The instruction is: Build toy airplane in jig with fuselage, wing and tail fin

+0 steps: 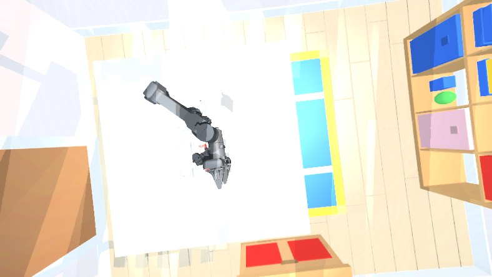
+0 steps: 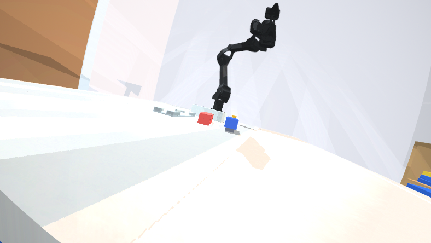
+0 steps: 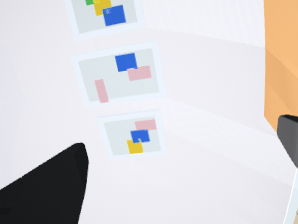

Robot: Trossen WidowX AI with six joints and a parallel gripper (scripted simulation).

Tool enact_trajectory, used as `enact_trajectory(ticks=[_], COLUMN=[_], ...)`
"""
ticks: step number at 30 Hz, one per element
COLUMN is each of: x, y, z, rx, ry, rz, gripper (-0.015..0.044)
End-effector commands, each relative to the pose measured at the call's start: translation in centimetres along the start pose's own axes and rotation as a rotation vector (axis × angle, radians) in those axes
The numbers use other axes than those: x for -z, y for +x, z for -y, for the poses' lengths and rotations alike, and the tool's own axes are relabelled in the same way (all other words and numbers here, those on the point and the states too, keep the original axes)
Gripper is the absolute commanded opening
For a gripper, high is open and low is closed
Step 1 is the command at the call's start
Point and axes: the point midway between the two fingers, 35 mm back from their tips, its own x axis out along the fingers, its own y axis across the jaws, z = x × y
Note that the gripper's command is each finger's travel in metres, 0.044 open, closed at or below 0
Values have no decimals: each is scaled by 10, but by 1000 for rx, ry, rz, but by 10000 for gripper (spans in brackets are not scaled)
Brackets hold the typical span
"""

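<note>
- Two fingers of the gripper stand nearly fully open, with nothing between them, raised high above the table.
- Exterior view, seven o'clock from the gripper: a red part, on the table; overhead, the arm partly hides it.
- Between six and seven: a blue part, a yellow bit showing above it.
- Between seven and eight: a low grey fixture, apparently the jig.
</note>
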Motion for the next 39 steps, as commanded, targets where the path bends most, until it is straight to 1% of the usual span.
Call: enact_trajectory(ticks=[1,7,13,17,21,24,26,37,39], x=[-19,-55,-102,-135,-164,-181,-186,-186,-187], y=[30,42,29,4,-32,-65,-78,-79,-80], z=[68,142,214,254,284,299,303,303,312], rx=[228,516,835,1035,1197,1272,1285,1286,1286], ry=[-462,-892,-1214,-1336,-1362,-1308,-1268,-1264,-1264], rz=[-26,-152,-401,-646,-952,-1214,-1319,-1329,-1329], gripper=[440,440,440,440,440,440,440,440,440])
